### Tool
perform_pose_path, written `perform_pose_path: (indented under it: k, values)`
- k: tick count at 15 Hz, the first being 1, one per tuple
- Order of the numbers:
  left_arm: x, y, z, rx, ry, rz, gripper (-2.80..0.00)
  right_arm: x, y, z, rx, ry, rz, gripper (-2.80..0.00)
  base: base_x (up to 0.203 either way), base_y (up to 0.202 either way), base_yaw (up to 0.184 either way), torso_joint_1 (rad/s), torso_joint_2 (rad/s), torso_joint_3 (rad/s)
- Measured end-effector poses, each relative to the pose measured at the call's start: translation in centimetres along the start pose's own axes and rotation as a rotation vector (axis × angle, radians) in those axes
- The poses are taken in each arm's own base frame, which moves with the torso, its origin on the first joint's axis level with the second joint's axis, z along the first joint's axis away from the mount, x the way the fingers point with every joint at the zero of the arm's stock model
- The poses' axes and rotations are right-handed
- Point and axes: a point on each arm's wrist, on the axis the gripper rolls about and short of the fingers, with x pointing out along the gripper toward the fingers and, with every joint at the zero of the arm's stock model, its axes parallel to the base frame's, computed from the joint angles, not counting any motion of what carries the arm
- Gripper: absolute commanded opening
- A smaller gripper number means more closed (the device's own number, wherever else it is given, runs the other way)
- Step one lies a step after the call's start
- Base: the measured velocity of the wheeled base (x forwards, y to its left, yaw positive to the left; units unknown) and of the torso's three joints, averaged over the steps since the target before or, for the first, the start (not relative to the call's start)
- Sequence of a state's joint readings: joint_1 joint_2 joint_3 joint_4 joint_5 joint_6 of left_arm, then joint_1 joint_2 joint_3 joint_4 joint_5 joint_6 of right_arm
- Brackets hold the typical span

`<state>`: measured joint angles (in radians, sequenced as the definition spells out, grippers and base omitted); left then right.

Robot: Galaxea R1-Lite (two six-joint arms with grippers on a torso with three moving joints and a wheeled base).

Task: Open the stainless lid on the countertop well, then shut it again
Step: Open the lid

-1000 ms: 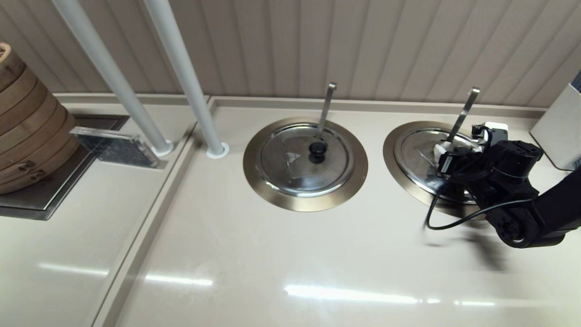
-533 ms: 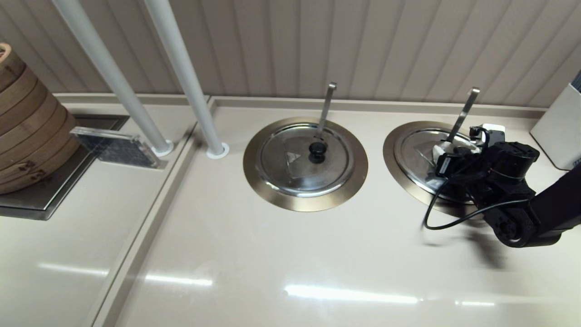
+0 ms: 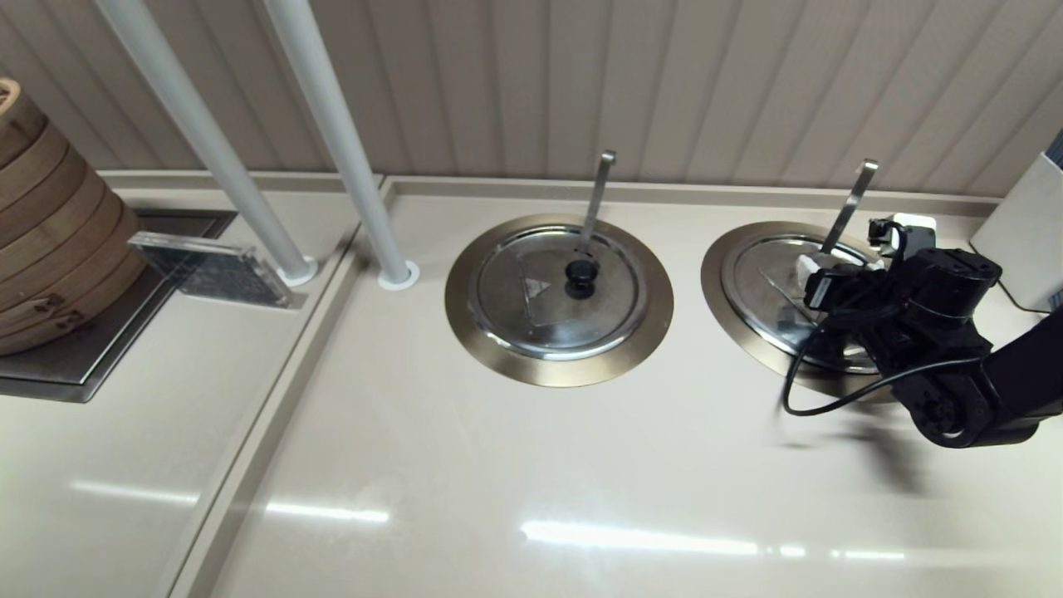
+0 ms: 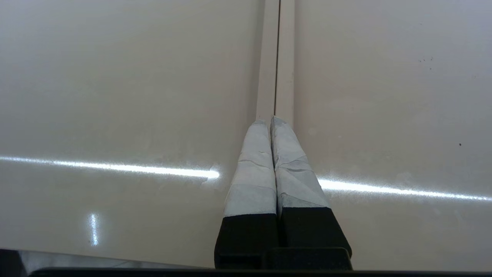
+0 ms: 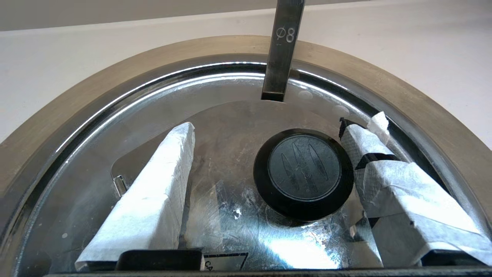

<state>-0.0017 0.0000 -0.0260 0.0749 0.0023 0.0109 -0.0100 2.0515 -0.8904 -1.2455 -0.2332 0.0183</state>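
Note:
The stainless lid (image 3: 764, 286) lies seated in the countertop well, whose bronze-grey rim ring (image 3: 721, 307) shows at the right of the counter. My right gripper (image 3: 830, 278) hovers over it, open. In the right wrist view the taped fingers (image 5: 161, 184) stand on either side of the black knob (image 5: 303, 173) without touching it, the right gripper (image 5: 282, 125) centred a little beyond the knob. A ladle handle (image 5: 282, 50) rises through the lid's notch. My left gripper (image 4: 271, 121) is shut and empty above bare counter, out of the head view.
A like lid with a triangle sticker (image 3: 558, 291) sits in the middle ring with its own ladle handle (image 3: 598, 195). Bamboo steamers (image 3: 50, 241) stand far left, two white posts (image 3: 332, 133) at the back left, a white container (image 3: 1026, 241) at the right edge.
My right gripper has shifted slightly to the right and toward the back over the lid. The lid stays seated. Nothing else moved.

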Motion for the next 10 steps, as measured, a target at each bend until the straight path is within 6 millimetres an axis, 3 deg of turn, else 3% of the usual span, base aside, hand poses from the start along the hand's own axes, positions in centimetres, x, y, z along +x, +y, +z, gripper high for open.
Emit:
perform_pose_path:
  k: [7, 10]
  values:
    - [0.0, 0.0, 0.0, 0.0, 0.0, 0.0, -2.8, -0.3, 0.1, 1.3, 0.002, -0.007, 0.003, 0.0, 0.0, 0.0, 0.0, 0.0, 0.0, 0.0]
    - [0.0, 0.0, 0.0, 0.0, 0.0, 0.0, -2.8, 0.0, -1.2, 1.1, -0.001, -0.003, -0.03, 0.0, 0.0, 0.0, 0.0, 0.0, 0.0, 0.0]
